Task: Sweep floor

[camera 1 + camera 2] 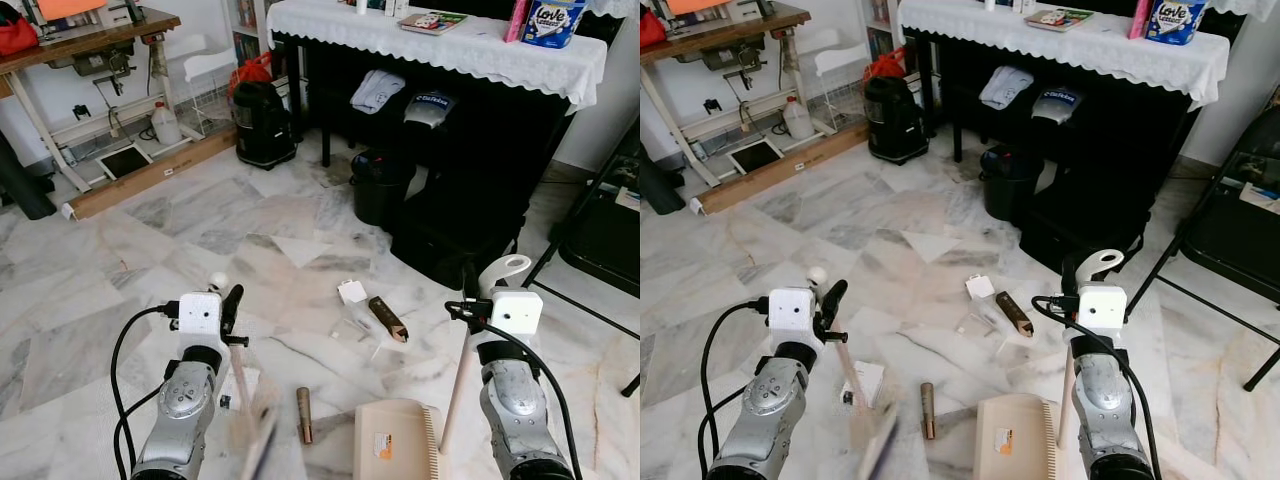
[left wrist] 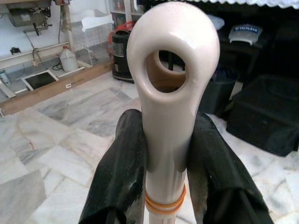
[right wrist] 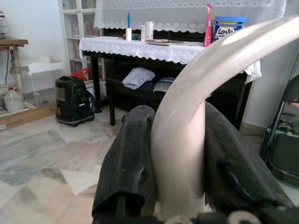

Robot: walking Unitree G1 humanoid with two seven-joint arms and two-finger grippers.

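My left gripper [image 1: 232, 312] is shut on a cream broom handle [image 1: 239, 375]; its looped end [image 2: 172, 88] stands between the black fingers [image 2: 117, 177]. The brush [image 1: 258, 432] is blurred, low near the floor. My right gripper [image 1: 468, 300] is shut on the curved cream dustpan handle [image 3: 187, 126], with the beige dustpan [image 1: 395, 442] resting on the marble floor below. Ahead lie litter pieces: a brown tube [image 1: 387, 318], a white paper scrap [image 1: 351, 292], a clear wrapper [image 1: 358, 326], a small brown cylinder [image 1: 304, 414] and a white card [image 1: 231, 392].
Beyond the litter stand a black bin [image 1: 381, 186] and a black case [image 1: 450, 238] under a table with a white lace cloth [image 1: 450, 48]. A black vacuum [image 1: 263, 123] and a sewing table [image 1: 90, 42] are far left. A folding chair [image 1: 600, 235] stands right.
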